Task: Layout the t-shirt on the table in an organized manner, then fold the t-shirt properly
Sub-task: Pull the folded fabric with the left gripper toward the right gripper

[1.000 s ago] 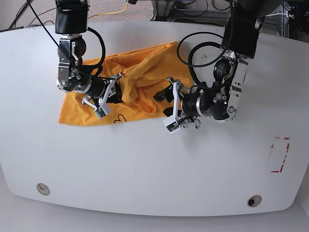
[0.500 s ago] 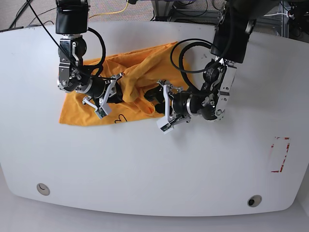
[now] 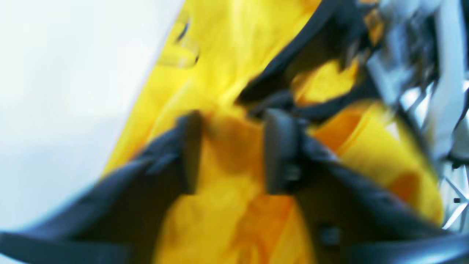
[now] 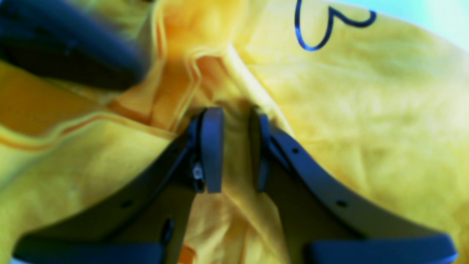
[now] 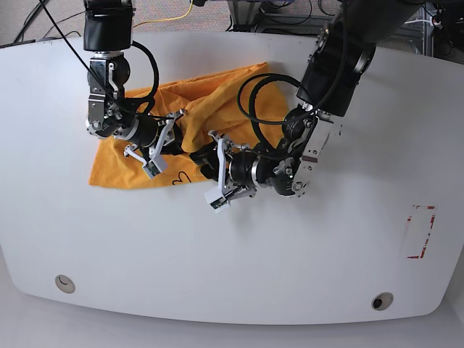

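The orange-yellow t-shirt [image 5: 119,165] lies crumpled on the white table [image 5: 217,254], with black script [image 5: 177,177] near its front edge. My right gripper [image 5: 172,143] sits on the shirt's middle. In the right wrist view this gripper [image 4: 235,146] is open astride a ridge of the t-shirt [image 4: 366,110]. My left gripper [image 5: 199,161] is at the shirt's front edge, close beside the right one. In the blurred left wrist view this gripper [image 3: 232,150] has its jaws apart over the t-shirt [image 3: 227,55].
A red-marked rectangle [image 5: 420,232] is at the table's right. Two grommet holes [image 5: 64,283] [image 5: 381,300] sit near the front edge. Cables [image 5: 174,14] run behind the table. The other arm's metal parts [image 3: 421,73] show at the right of the left wrist view.
My left arm has swung leftward in the base view, from beside the shirt's right part to its front middle, close to the right gripper. The right arm has stayed put.
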Robot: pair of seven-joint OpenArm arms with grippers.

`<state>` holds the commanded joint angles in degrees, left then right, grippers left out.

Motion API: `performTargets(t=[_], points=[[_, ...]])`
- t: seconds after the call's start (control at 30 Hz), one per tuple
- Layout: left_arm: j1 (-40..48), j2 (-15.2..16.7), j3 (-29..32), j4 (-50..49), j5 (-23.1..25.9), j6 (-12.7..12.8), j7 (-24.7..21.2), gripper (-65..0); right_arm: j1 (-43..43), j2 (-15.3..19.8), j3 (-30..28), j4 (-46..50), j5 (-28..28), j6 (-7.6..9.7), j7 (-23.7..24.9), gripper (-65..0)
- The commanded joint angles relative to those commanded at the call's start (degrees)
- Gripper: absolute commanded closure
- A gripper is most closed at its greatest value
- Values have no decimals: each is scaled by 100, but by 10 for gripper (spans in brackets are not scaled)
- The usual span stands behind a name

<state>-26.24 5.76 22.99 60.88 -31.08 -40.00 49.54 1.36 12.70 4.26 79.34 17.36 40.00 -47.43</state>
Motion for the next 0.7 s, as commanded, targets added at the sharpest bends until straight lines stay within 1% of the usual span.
performTargets(t=[0.03, 0.3, 0.47, 0.57, 0.7], points=[[-18, 9, 0, -9, 0, 0, 0, -106, 0, 0, 0, 0, 0, 0, 0, -124], [-53, 9, 0, -18, 9, 0, -26, -103, 0, 0, 0, 0, 0, 0, 0, -124], [-202, 9, 26, -35, 9, 0, -273, -103, 0, 0, 0, 0, 0, 0, 0, -124], [-246, 26, 158, -35, 9, 0, -396, -103, 0, 0, 0, 0, 0, 0, 0, -124], [-457, 167, 246, -35, 9, 163, -545, -103, 0, 0, 0, 0, 9, 0, 0, -124]])
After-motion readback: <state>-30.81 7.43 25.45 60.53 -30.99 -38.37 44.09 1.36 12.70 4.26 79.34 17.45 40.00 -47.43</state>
